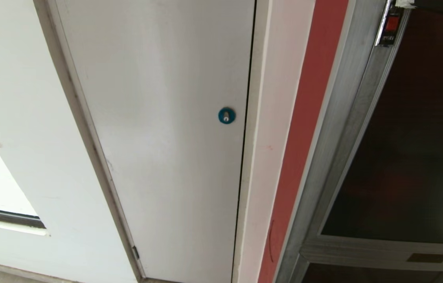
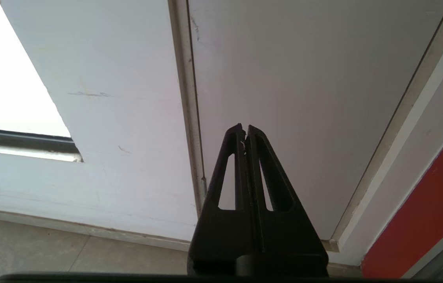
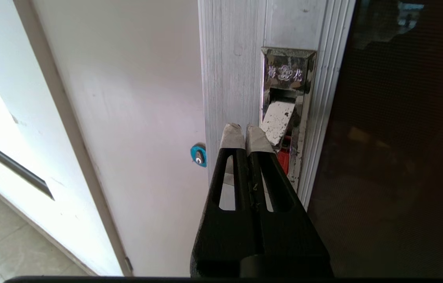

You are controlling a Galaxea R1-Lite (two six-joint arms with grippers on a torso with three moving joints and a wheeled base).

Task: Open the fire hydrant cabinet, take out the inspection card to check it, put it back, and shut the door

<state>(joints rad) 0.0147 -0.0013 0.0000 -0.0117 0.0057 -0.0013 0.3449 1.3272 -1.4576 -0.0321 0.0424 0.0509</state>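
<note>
At the silver frame of the fire hydrant cabinet (image 3: 233, 70), your right gripper (image 3: 245, 131) hangs with its jaws pressed together on nothing, taped tips just short of the chrome latch (image 3: 286, 114) set into the edge of the door (image 3: 402, 157). Your main risk, as I judge it, is a miss: the tips sit toward the frame side of the latch, so a straight push may land on bare metal and slide off, or strike the dark glass next to it. With the jaws closed you can only press or hook the flap, and the smooth tape may slip from it; a half-released latch would leave the door stuck when you pull. From the head camera the latch (image 1: 390, 23) lies at the very top edge and the door (image 1: 414, 149) fills the far right, beside the plain white door (image 1: 158, 129) with its blue lock (image 1: 226, 115), so you have little overview there. Your left gripper (image 2: 245, 129) is parked low near the white door (image 2: 304, 98), jaws closed and empty.
</note>
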